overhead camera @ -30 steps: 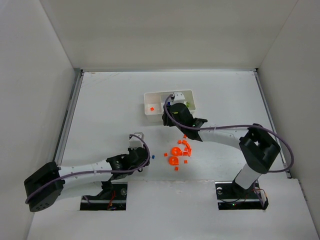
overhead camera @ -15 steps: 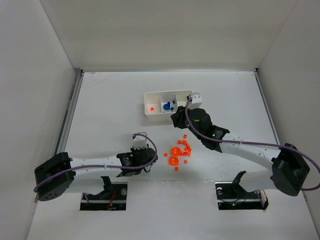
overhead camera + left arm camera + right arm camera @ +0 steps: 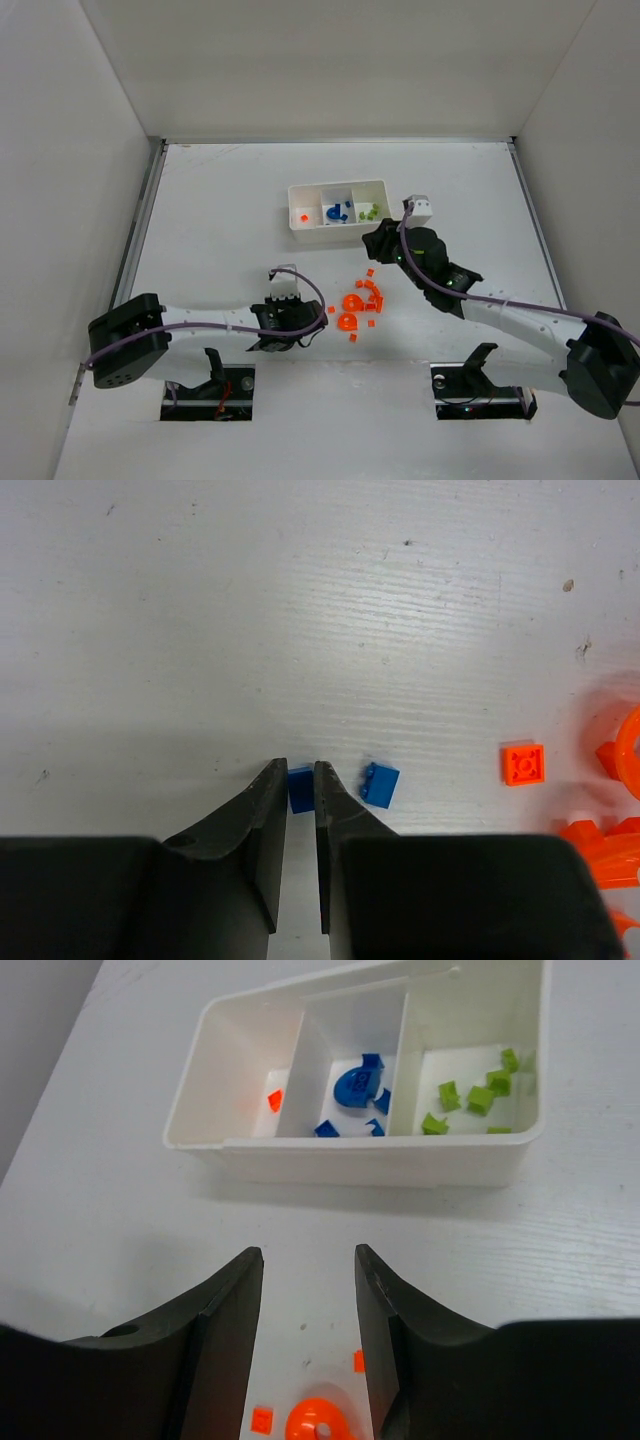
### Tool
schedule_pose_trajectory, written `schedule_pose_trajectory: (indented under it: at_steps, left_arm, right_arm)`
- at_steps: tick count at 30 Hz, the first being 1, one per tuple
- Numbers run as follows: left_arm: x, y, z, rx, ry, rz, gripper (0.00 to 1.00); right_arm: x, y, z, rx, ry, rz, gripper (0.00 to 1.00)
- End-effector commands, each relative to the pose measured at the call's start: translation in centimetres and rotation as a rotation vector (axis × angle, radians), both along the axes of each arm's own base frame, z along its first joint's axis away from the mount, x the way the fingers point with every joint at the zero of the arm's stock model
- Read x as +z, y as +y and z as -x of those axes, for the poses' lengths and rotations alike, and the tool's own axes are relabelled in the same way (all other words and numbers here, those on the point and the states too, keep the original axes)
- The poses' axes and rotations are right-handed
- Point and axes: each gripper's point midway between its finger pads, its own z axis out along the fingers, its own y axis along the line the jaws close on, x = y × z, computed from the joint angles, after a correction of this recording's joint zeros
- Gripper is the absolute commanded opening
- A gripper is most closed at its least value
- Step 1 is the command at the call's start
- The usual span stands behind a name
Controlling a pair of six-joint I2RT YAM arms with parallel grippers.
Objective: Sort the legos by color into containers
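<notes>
On the left, the left arm reaches low across the counter toward the loose legos. The left jaws are closed down on a small blue brick, one tip against each side, with the brick resting on the counter. The grip looks taken low so the tiny piece cannot slip out. A second blue brick lies just beside the right tip, apart from it, and a flat orange brick sits further right.

Next comes the orange pile, a scatter of cubes around two rounded pieces, near the middle of the counter.

Beyond it stands the white tray. Its left compartment holds one orange brick, the middle one holds blue pieces, and the right one holds green bricks. By that sorting, the gripped blue brick belongs in the middle compartment.

On the right, the right arm hangs between the tray and the pile. The right jaws stand wide apart and hold nothing, seemingly ready for an orange piece below.
</notes>
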Motion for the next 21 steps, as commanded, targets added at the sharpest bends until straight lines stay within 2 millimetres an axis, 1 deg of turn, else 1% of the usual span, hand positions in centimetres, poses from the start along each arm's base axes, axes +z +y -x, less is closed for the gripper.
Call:
schedule_pose_trajectory:
  at_steps: [1, 6, 8, 10, 12, 14, 17, 18, 21]
  left_arm:
    - [0.3, 1.6, 0.4, 0.023, 0.019, -0.042, 0.07]
    - [3.3, 0.2, -0.8, 0.009, -0.026, 0.025, 0.07]
    - [4.9, -0.2, -1.6, 0.014, -0.056, 0.059, 0.07]
    - [6.8, -0.6, -2.8, 0.034, -0.094, 0.107, 0.07]
    - [9.0, -1.1, -4.8, 0.050, -0.143, 0.150, 0.07]
    - [11.3, -2.2, -7.0, 0.039, -0.203, 0.195, 0.08]
    - [14.5, -4.8, -10.7, -0.030, -0.282, 0.253, 0.09]
    - [15.7, -5.8, -12.2, -0.056, -0.308, 0.270, 0.10]
    - [17.7, -7.6, -15.9, -0.090, -0.347, 0.299, 0.10]
  right_arm:
    - [2.5, -0.7, -0.8, -0.038, -0.052, -0.124, 0.48]
    - [1.9, -1.1, -1.1, -0.047, -0.033, -0.130, 0.48]
    - [1.7, -1.1, -1.1, -0.047, -0.030, -0.128, 0.47]
    - [1.7, -1.2, -1.2, -0.055, -0.032, -0.127, 0.47]
    - [1.4, -1.5, -1.5, -0.069, -0.028, -0.121, 0.47]
    - [1.0, -1.7, -1.7, -0.080, -0.021, -0.116, 0.46]
    - [0.7, -1.7, -1.8, -0.083, -0.013, -0.110, 0.42]
    - [0.5, -1.8, -1.8, -0.091, -0.012, -0.105, 0.40]
    - [0.3, -2.1, -2.0, -0.113, -0.015, -0.094, 0.36]
